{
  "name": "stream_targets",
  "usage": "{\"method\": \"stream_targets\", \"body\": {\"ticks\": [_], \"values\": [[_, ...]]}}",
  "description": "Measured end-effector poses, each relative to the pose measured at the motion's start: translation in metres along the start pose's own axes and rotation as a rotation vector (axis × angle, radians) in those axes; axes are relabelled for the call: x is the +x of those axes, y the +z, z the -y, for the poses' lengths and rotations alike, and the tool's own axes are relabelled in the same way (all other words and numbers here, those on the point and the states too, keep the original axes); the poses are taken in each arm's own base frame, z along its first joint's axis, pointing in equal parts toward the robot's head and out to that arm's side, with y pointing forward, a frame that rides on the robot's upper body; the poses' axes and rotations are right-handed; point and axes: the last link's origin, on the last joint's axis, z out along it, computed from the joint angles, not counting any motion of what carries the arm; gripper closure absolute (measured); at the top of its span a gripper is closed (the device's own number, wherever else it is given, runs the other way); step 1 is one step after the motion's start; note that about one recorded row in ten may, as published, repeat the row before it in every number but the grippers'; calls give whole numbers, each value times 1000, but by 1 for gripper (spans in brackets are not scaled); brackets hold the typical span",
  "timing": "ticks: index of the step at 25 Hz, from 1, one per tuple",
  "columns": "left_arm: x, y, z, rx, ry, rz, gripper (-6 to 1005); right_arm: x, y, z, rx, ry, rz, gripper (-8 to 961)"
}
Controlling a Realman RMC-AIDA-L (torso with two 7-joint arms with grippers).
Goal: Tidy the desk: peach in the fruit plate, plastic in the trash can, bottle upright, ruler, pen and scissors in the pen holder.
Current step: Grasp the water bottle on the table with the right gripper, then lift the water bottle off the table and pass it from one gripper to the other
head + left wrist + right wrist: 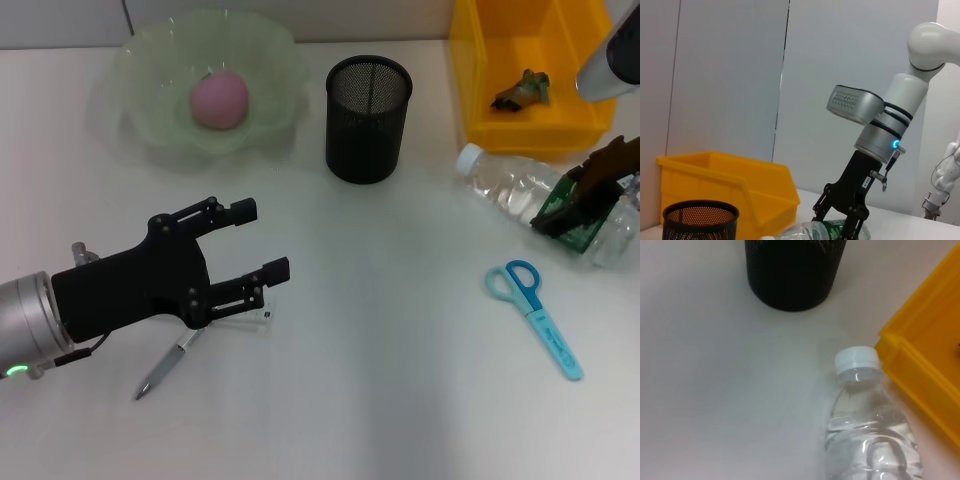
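left pincer [262, 240] apart, hiding ruler | right pincer [560, 215] straddles lying bottle [510, 190], grip unclear

Head view: set high on the robot, looking forward and steeply down on the desk [400, 400]; takes in the whole work area from the fruit plate [140, 90] across to the trash can [470, 90]. Left wrist view: set low, near desk level, facing sideways across the desk toward the right arm and the wall panels behind it; pen holder [700, 220] close in the foreground. Right wrist view: close above the desk, facing down on the bottle [865, 425]. Shared by all three: pen holder [368, 118] [792, 270], trash can [725, 185] [925, 370], bottle [520, 195] [825, 231].
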Motion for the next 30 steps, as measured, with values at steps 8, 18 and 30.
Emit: {"method": "stream_targets", "body": {"ticks": [8, 18, 30], "values": [[1, 1, 2, 2, 4, 4, 218, 1, 8, -1, -8, 1, -12, 157], [2, 3, 3, 0, 8, 4, 218, -1, 11, -4, -10, -17, -18, 162], [2, 3, 3, 1, 20, 4, 218, -1, 12, -4, -8, -17, -2, 173]]}}
